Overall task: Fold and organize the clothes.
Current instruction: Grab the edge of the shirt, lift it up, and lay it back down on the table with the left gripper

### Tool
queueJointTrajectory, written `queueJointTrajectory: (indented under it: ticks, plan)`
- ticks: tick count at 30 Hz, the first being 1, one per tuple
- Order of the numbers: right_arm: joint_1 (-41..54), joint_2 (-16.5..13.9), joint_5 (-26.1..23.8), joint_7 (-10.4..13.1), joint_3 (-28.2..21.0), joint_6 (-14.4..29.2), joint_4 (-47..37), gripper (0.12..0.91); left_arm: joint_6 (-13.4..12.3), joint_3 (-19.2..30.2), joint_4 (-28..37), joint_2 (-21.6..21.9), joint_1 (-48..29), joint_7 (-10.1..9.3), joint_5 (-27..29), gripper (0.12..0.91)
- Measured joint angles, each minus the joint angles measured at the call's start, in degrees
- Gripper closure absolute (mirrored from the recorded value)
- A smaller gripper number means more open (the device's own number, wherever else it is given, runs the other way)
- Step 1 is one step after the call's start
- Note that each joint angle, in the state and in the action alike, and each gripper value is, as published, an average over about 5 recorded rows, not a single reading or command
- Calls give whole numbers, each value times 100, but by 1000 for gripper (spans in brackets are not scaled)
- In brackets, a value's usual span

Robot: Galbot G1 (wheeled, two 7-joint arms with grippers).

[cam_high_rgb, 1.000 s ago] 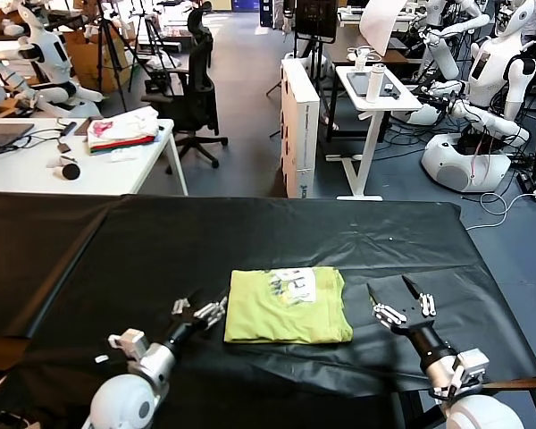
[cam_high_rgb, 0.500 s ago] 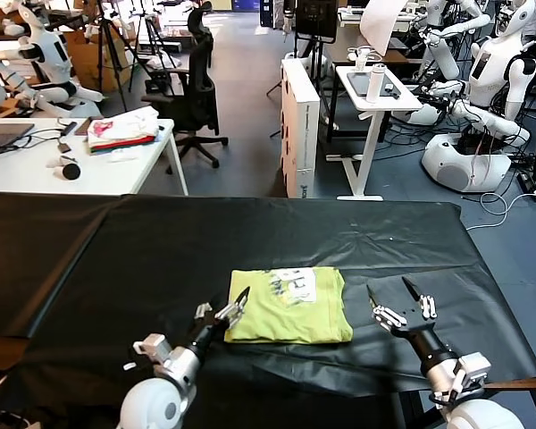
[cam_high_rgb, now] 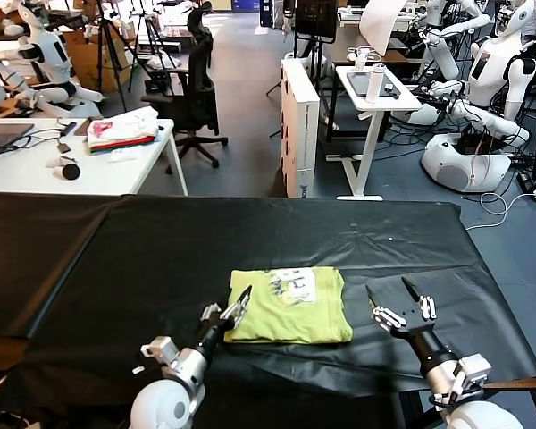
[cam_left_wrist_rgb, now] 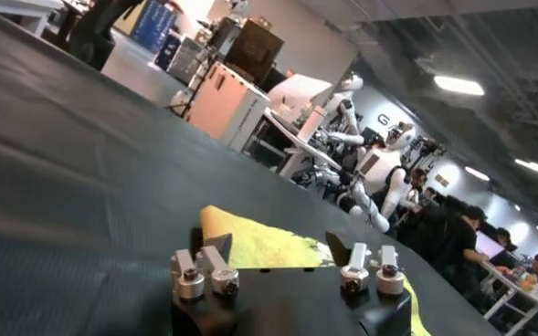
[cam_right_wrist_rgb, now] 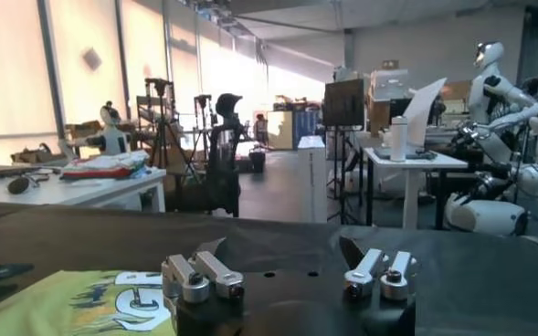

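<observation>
The lime yellow-green T-shirt (cam_high_rgb: 288,306) lies folded into a rectangle on the black table (cam_high_rgb: 161,250), white print up near its far edge. My left gripper (cam_high_rgb: 230,310) is open at the shirt's near left corner, fingers just over its edge. In the left wrist view the shirt (cam_left_wrist_rgb: 250,246) lies right ahead of the open gripper (cam_left_wrist_rgb: 278,245). My right gripper (cam_high_rgb: 396,299) is open, a little to the right of the shirt, over bare cloth. In the right wrist view the gripper (cam_right_wrist_rgb: 282,251) is open and the shirt's print (cam_right_wrist_rgb: 131,301) shows to one side.
A white desk (cam_high_rgb: 36,170) beyond the table's far left holds a white, pink and red fabric stack (cam_high_rgb: 122,131). A black office chair (cam_high_rgb: 195,80), a white side table (cam_high_rgb: 375,98) and other robots (cam_high_rgb: 482,98) stand behind. The black cloth has wrinkles near the front edge.
My left gripper has moved right, from left of the shirt to its near left corner, with fingers now over the edge. The right gripper has barely moved.
</observation>
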Motion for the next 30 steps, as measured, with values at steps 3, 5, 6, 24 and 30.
queueJointTrajectory:
  ticks: [3,5,6,24,30]
  plan:
    - [9,8,-5,-2,-11,-4,-2,118,-12,-29,4,-40,16,-5,-14,255]
    - [18,12,-6,-3,-14,-8,-7,118,-19,-33,6,-62,32,-6,-11,254]
    - [21,12,-6,-3,-15,-9,-11,118,-22,-35,8,-72,39,-7,-8,254]
    - [72,12,-8,-14,-55,-22,-60,118,-69,-66,72,-138,176,-42,62,308]
    - [77,21,-13,-16,-62,-22,-64,118,-69,-73,48,-152,206,-43,72,508]
